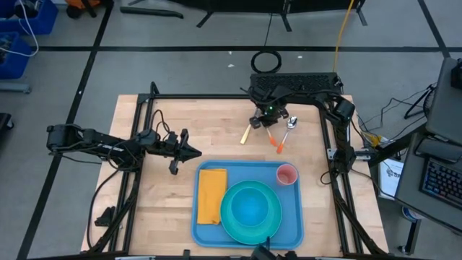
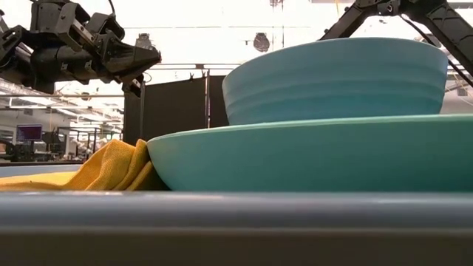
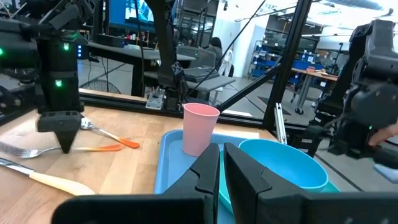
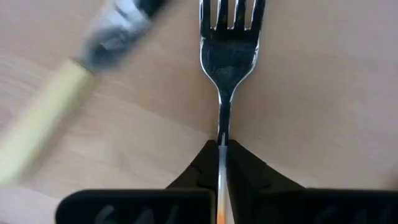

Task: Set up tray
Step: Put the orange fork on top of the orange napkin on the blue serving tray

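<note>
The blue tray [image 1: 292, 230] lies at the table's near middle. On it are an orange-yellow napkin [image 1: 211, 195], a turquoise plate [image 1: 232, 220] with a bowl [image 1: 251, 208], and a pink cup [image 1: 286, 174]. Beyond the tray, on the wood, lie a cream-handled knife [image 1: 246, 133], an orange-handled fork [image 1: 276, 143] and a spoon [image 1: 291, 123]. My right gripper [image 1: 268, 124] points down, shut on the fork. My left gripper [image 1: 190, 152] hovers level at the tray's far left corner, shut and holding nothing. My right gripper pinches the fork's thin metal neck [image 4: 222, 140] between its two fingers, between the tines [image 4: 231, 18] and the orange handle [image 3: 113, 147]. The fingers come from above, pointing down, across the fork. The fork lies flat on the table.
The knife [image 3: 46, 179] lies just left of the fork and the spoon [image 3: 93, 127] just right of it, both close to my right gripper. Black frame rails [image 1: 328, 137] edge the table's left, right and far sides. Bare wood lies left of the tray.
</note>
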